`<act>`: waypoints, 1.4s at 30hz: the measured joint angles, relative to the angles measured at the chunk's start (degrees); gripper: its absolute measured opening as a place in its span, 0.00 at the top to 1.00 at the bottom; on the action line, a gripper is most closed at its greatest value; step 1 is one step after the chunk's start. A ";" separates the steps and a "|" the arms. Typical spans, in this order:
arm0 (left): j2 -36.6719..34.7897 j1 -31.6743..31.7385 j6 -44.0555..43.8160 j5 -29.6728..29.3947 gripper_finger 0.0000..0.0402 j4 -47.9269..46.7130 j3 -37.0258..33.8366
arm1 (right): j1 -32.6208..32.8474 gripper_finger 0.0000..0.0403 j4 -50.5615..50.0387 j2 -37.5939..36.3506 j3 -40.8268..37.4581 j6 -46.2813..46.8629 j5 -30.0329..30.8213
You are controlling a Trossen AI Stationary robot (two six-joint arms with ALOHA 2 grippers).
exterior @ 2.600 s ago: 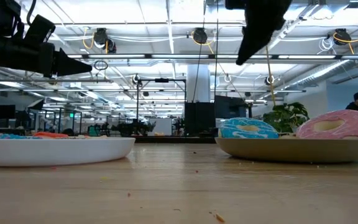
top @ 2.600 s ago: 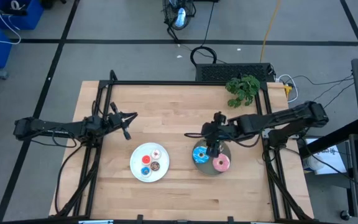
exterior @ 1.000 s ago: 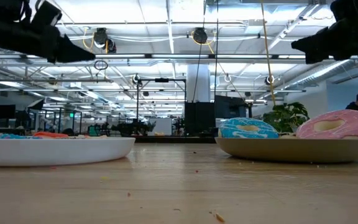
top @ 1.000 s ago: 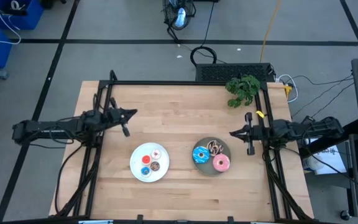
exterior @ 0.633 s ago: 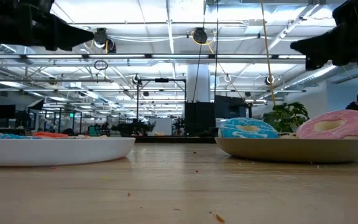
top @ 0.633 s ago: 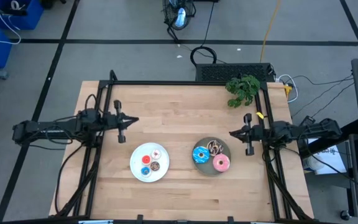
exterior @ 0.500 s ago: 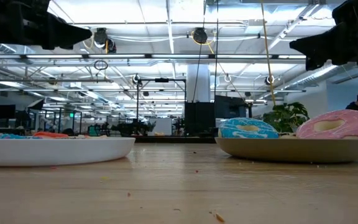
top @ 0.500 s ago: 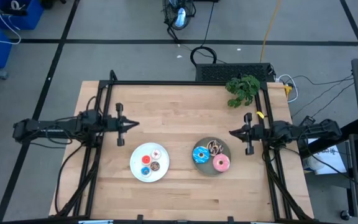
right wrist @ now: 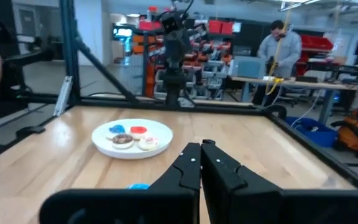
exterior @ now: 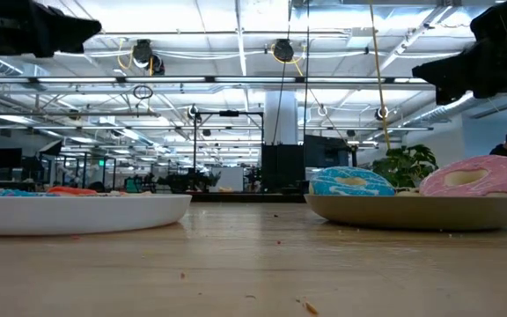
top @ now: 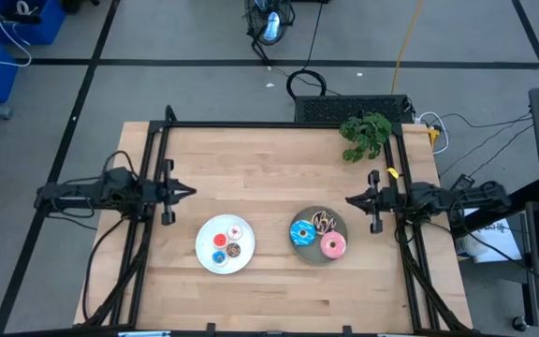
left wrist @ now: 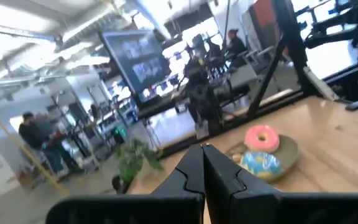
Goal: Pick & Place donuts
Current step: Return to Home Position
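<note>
Both arms wait at the table's side edges; the donuts lie on two plates.
The left gripper (top: 191, 191) hangs above the left edge of the table (top: 269, 159), fingers pressed together and holding nothing. Left of the table's middle, the white plate (exterior: 77, 214) carries four tiny donuts (top: 219, 241). Just right of the middle, apart from it, the grey plate (exterior: 412, 213) holds the blue donut (top: 301, 234) on its left, the dark donut (top: 325, 222) toward the far edge and the pink donut (top: 332, 246) on its right. The right gripper (top: 348, 199) hangs inside the right edge, fingers likewise closed and empty.
</note>
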 joint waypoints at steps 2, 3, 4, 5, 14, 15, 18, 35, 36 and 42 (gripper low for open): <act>-1.14 1.46 -1.52 0.13 1.00 -0.93 -1.25 | 0.00 1.00 -0.48 -0.71 -0.01 -0.09 0.57; -1.59 2.13 -2.37 0.60 1.00 -0.93 -2.06 | 0.00 1.00 -0.58 -0.91 -0.04 -0.10 0.61; -2.02 2.79 -3.15 1.32 1.00 -0.48 -2.94 | 0.00 1.00 -0.75 -1.05 -0.04 0.01 0.54; -2.50 3.35 -3.95 2.03 1.00 0.10 -3.96 | 0.00 1.00 -0.78 -1.09 -0.04 0.13 0.53; -4.54 5.89 -9.04 4.73 1.00 1.94 -9.37 | 0.00 1.00 -0.13 -1.11 -1.35 0.50 0.60; -4.54 5.87 -9.37 5.21 1.00 1.96 -9.37 | 0.00 1.00 -0.13 -1.05 -1.29 0.72 0.61; -4.54 5.87 -9.60 5.20 1.00 0.57 -9.37 | -0.02 1.00 -0.15 -0.54 -1.29 1.38 0.60; -4.54 5.87 -14.24 1.07 0.95 0.00 -9.37 | -0.02 1.00 1.07 -0.59 -1.29 1.51 0.58; -4.54 5.87 -15.44 1.05 0.94 0.00 -9.37 | -0.02 1.00 1.23 -0.59 -1.29 1.67 0.59; -4.54 5.87 -18.80 1.05 0.93 0.02 -9.37 | -0.02 1.00 1.37 -0.59 -1.29 1.66 0.59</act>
